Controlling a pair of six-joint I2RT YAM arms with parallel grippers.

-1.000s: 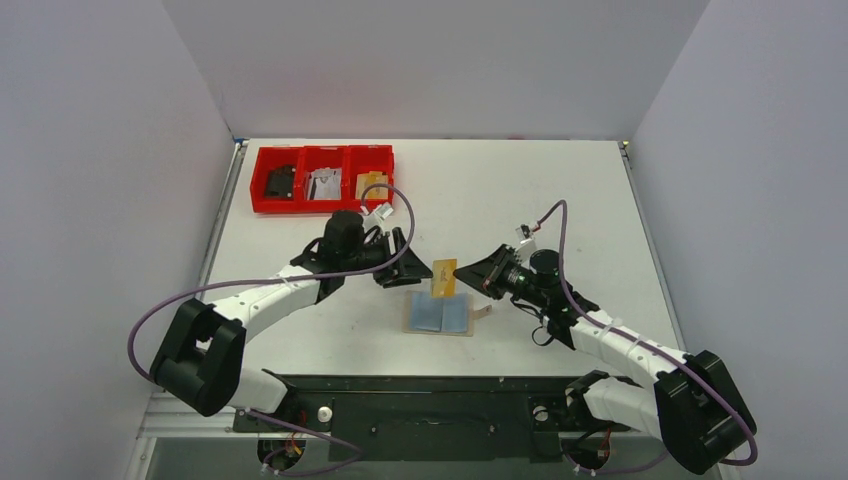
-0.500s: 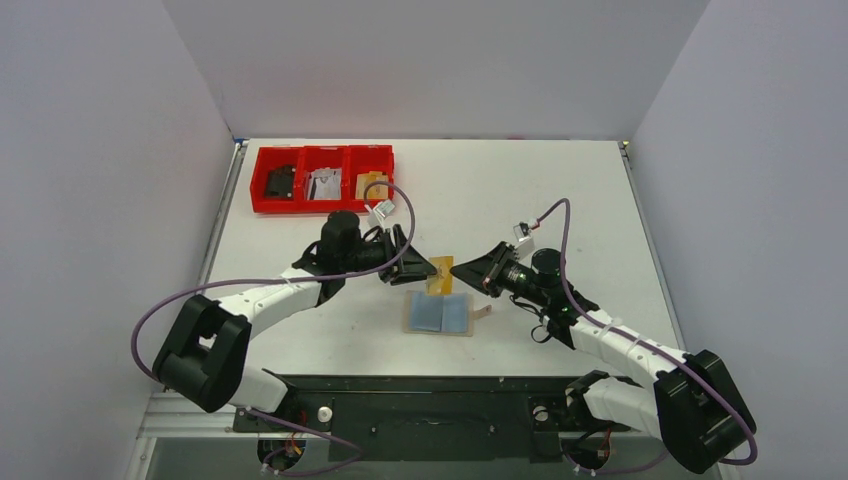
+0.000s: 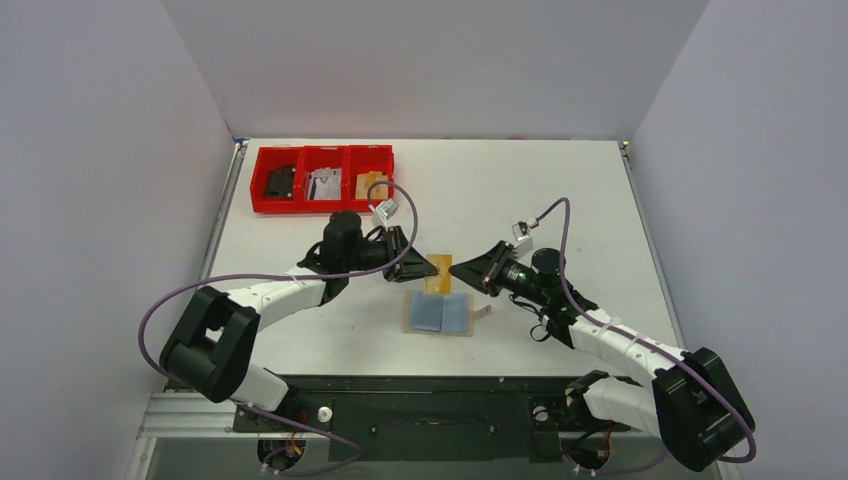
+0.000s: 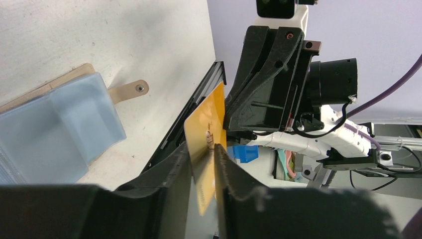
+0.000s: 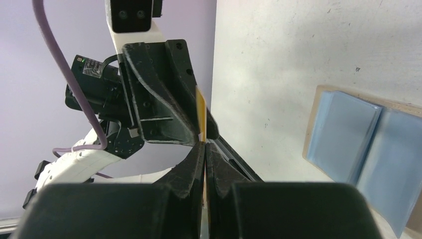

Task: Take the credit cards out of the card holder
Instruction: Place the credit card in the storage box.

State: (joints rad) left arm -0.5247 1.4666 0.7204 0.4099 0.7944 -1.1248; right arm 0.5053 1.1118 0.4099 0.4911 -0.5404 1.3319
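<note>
Top external: yellow card (image 3: 440, 274) upright in air betw. both grippers, just above card holder (image 3: 440, 314) lying open on table (image 3: 560, 190). R gripper (image 3: 455, 268) pinching card edge. L gripper (image 3: 431, 268) jaws flanking card, contact unclear. Advise firm L grip before R release.

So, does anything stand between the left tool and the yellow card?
Nothing visible does. The yellow card sits in the air between the fingers of the left tool, with its opposite edge pinched by the right tool.
</note>
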